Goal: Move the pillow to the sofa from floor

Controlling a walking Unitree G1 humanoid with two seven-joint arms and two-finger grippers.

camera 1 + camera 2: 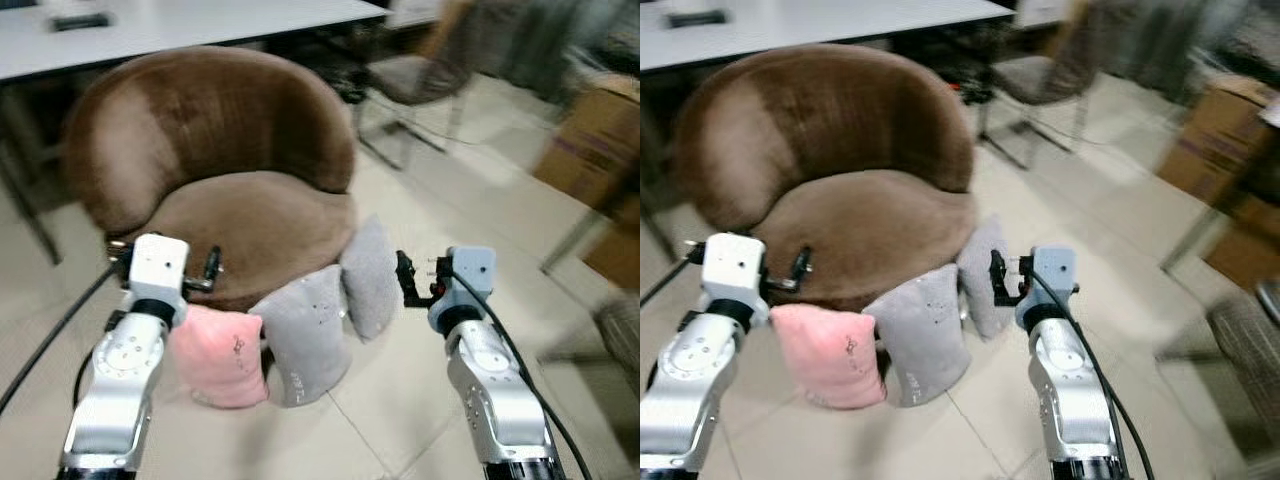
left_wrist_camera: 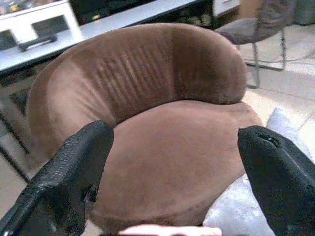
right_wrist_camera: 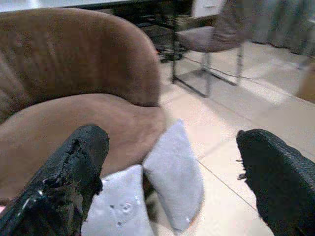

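Grey pillows [image 1: 310,335] lean against the brown sofa [image 1: 215,165]; left gripper [image 2: 172,187] and right gripper [image 3: 172,187] spread wide, empty.

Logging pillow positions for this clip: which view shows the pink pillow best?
The left eye view: the pink pillow stands whole on the floor against the brown sofa, beside a grey pillow. The right eye view shows it similarly, clear of the left arm. The left wrist view catches a pink sliver.
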